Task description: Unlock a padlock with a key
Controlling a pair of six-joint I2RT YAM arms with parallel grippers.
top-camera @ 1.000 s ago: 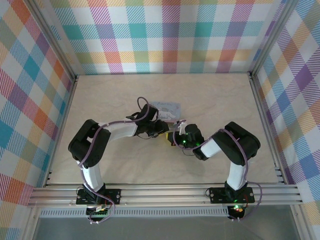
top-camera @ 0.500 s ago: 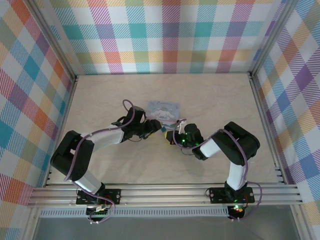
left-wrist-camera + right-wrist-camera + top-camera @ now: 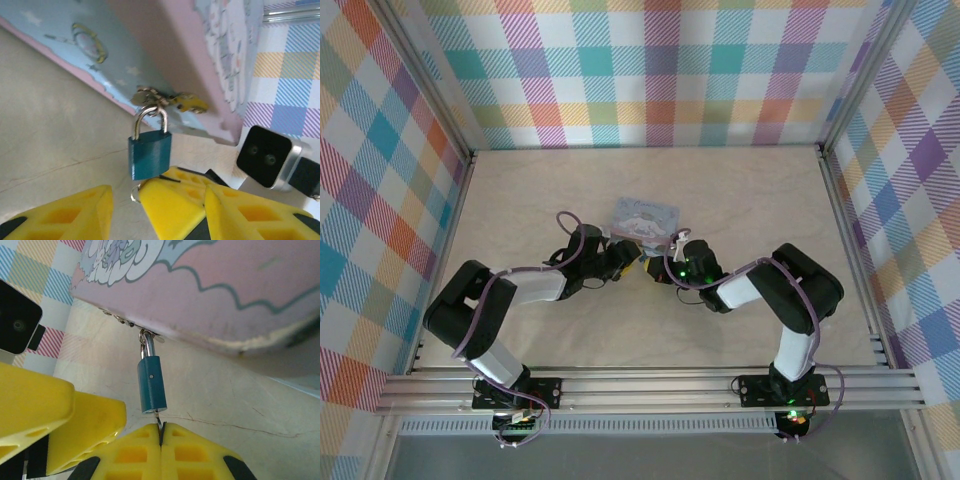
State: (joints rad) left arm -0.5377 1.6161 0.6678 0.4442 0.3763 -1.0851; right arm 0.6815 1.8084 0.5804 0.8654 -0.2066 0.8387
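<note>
Right hand [image 3: 160,432] is clamping the key [image 3: 158,419], seated in the padlock [image 3: 151,384]; left hand [image 3: 156,189] is gaping apart; the turn is looking undone.

Overhead view of the workcell. A pale blue tin [image 3: 645,214] lies just above the frame's centre on the light table [image 3: 750,190]. The left gripper [image 3: 636,266] and right gripper [image 3: 662,270] face each other nose to nose just below the tin's lower edge. How their jaws stand is too small to read. Both arms bow outward from bases on the aluminium rail [image 3: 650,385] at the bottom. Checked walls [image 3: 650,70] enclose three sides.
</note>
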